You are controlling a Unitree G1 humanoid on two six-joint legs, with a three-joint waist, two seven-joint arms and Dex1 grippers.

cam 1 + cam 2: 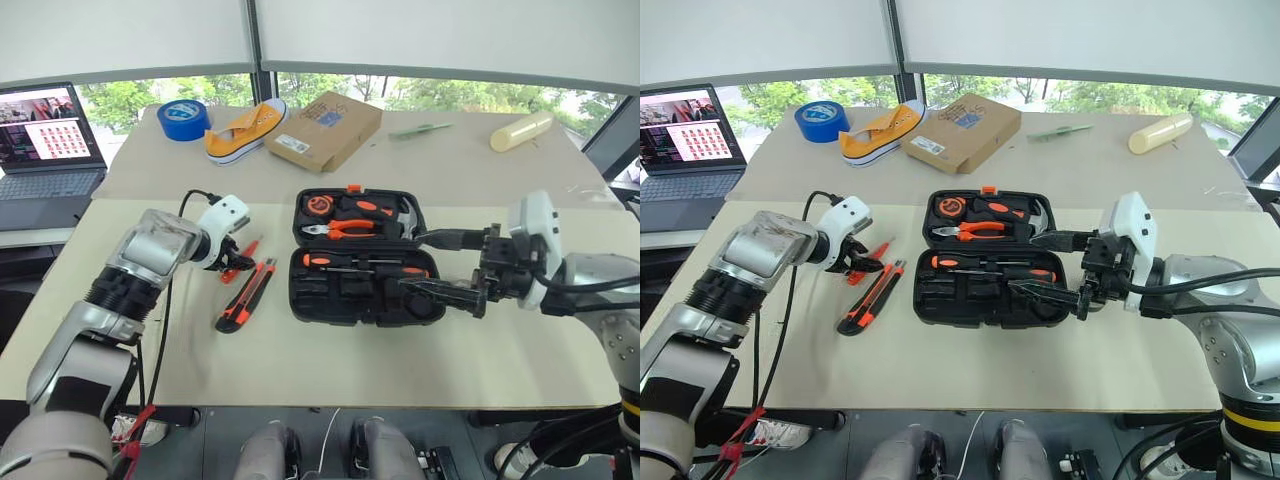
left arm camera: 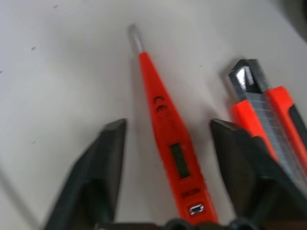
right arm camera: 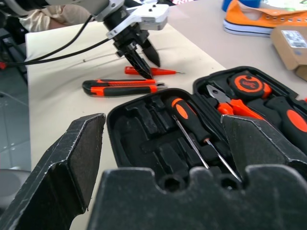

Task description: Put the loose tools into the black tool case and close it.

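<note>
The black tool case (image 1: 318,292) lies open in the middle of the table. Two orange-and-black screwdrivers (image 1: 365,263) rest in its near half. Left of the case, the slim red tester screwdriver (image 2: 168,139) lies on the table beside the orange-black utility knife (image 1: 245,295). My left gripper (image 1: 232,262) points down over the tester, open, one finger on each side of it with a gap on both. At the case's right end my right gripper (image 1: 410,262) hovers open, with nothing between its fingers.
Pliers (image 1: 345,229), a tape measure (image 1: 317,205) and a hammer sit in the case's far half. At the back are a blue tape roll (image 1: 183,119), an orange shoe (image 1: 245,130), a cardboard box (image 1: 323,130) and a cream cylinder (image 1: 520,130). A laptop (image 1: 45,140) stands far left.
</note>
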